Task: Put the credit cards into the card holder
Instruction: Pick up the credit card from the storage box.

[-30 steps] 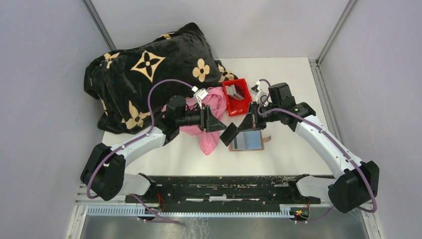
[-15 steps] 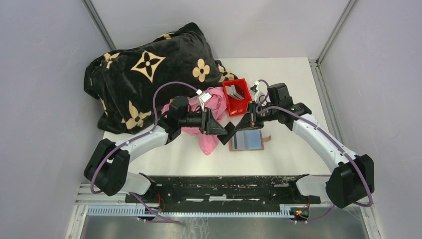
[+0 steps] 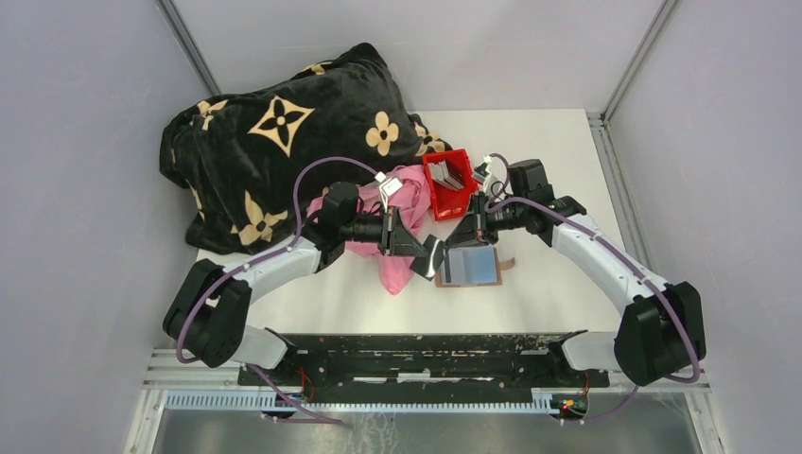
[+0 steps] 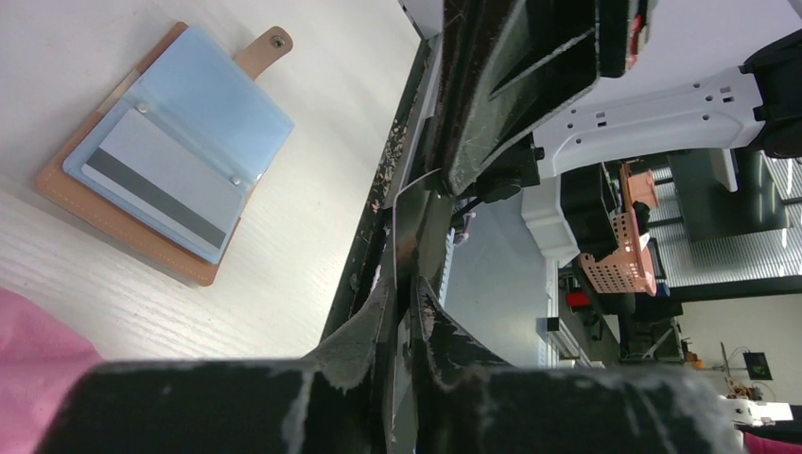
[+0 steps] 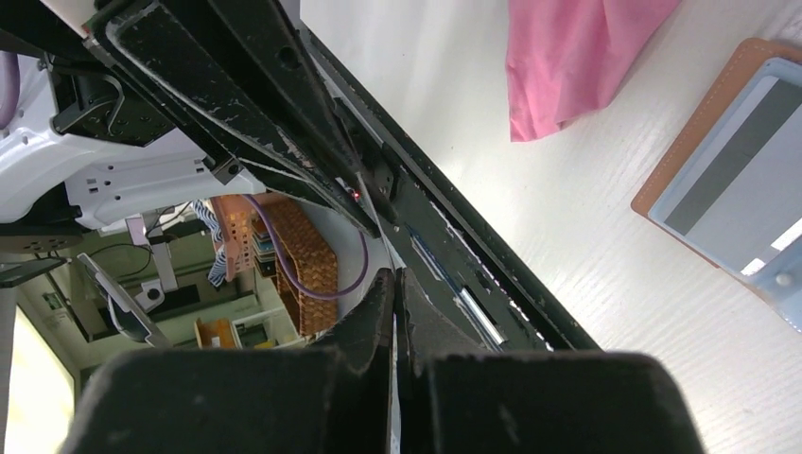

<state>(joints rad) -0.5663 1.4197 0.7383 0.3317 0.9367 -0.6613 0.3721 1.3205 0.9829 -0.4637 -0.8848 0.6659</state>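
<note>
The left tool is clamped edge-on upon one credit card, just at 9 o'clock of the card holder, which lies open on the bench. The right tool, at the holder's 12 o'clock, is pinched fully together; it still holds the same card. A striped card sits in a clear sleeve. A handover from the right tool to the left looks to be in hand: next, the card edge needs lining up with a free sleeve mouth.

Tbl w/ card holder, bin, blanket, cloth

A lab: grey-panelled booth encloses the white table.
</note>
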